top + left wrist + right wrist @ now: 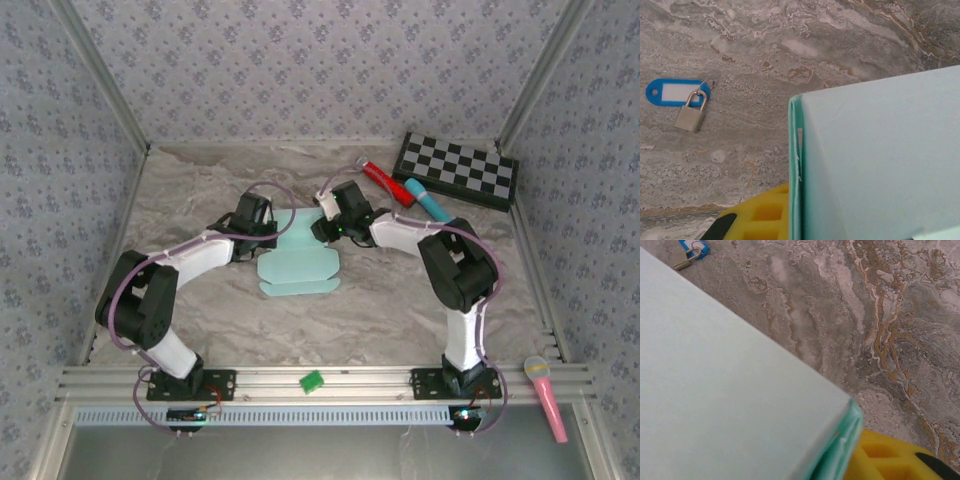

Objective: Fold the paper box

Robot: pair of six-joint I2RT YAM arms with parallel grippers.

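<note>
The paper box [298,262] lies on the table [400,300], with the checkerboard [458,170] behind it, rightward.

Robot lab booth: wallpapered panel walls [300,70], marble-print tabletop [400,310], left arm [150,300], right arm [455,270] bolted to aluminium rail [320,380].

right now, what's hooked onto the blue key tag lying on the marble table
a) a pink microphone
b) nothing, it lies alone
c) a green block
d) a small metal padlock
d: in the left wrist view a small silver padlock has its shackle through the ring of the blue key tag, and both lie flat on the table.
</note>
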